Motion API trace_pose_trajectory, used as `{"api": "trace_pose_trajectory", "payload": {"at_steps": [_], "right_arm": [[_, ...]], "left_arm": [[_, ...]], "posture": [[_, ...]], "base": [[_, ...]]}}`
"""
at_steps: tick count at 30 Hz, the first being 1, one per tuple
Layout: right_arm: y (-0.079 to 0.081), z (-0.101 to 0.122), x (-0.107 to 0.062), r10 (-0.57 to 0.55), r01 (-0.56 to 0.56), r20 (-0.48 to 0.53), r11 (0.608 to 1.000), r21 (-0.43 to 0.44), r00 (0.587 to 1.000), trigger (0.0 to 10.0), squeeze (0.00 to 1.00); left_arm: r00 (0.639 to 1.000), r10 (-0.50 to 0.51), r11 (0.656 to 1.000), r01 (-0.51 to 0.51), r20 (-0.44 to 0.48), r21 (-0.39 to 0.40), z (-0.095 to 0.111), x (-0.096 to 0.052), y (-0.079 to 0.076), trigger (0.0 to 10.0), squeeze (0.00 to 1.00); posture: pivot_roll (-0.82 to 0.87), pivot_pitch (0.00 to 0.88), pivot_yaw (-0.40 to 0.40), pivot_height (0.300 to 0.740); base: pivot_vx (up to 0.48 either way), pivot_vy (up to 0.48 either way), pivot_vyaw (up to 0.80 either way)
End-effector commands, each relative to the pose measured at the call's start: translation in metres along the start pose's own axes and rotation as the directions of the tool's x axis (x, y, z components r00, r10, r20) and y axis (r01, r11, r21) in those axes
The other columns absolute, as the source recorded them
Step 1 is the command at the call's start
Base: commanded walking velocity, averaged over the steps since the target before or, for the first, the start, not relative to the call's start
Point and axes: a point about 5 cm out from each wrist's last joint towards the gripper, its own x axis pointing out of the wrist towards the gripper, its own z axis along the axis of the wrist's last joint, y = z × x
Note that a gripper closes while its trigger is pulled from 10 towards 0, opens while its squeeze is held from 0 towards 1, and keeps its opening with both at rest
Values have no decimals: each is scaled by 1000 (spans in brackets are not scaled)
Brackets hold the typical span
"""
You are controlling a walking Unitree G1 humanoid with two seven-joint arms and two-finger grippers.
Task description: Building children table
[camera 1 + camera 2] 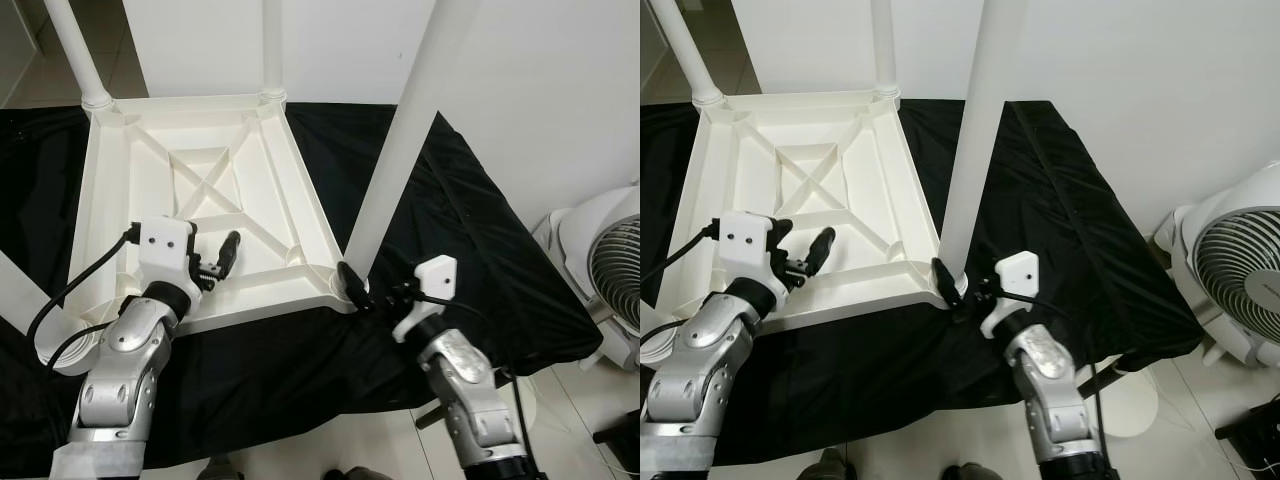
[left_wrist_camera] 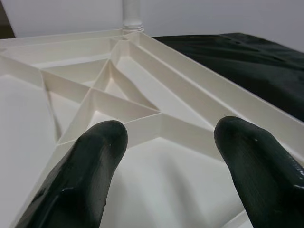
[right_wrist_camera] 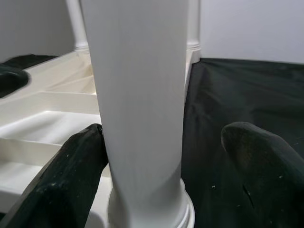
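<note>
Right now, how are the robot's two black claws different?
The right gripper has its fingers on either side of the near white table leg, low by the base; one finger touches it, the other stands apart. The left gripper holds nothing. It hovers open over the ribbed underside of the upturned tabletop. Both are open, with two black fingers, at the tabletop's near edge.

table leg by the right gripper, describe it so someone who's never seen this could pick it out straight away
Start at the upside-down white tabletop lying on the black cloth. White legs rise from its corners; the table leg stands in the near corner on the robot's right. Unlike the far legs, it has the right gripper at its base, fingers either side.
</note>
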Motion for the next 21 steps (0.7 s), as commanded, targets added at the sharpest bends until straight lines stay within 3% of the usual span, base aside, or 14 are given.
{"api": "trace_pose_trajectory", "payload": {"at_steps": [1,9,13,17,21], "right_arm": [[-9,-4,-2,-92,91,-16,995,-31,996,10000,0],[1,-9,-4,-103,103,-24,995,3,994,10000,0],[1,-9,-3,-105,105,-23,994,2,994,10000,0],[1,-8,7,-107,107,-12,994,5,994,10000,0],[2,-6,11,-108,108,-10,994,2,994,10000,0]], "left_arm": [[963,269,963,-269,-24,17,-6,-4,11,10000,0],[946,324,946,-324,-23,31,-18,-15,2,10000,0],[945,327,945,-327,-21,25,-18,-15,2,10000,0],[963,268,963,-268,-10,-16,-16,-9,-7,10000,0],[957,287,957,-288,-33,-28,-18,-8,-7,10000,0]], "posture": [[141,49,-65,740],[156,30,-87,740],[156,30,-87,740],[157,23,-108,740],[151,26,-104,740]], "base": [[0,0,0],[0,0,0],[0,0,0],[0,0,0],[0,0,0]]}}
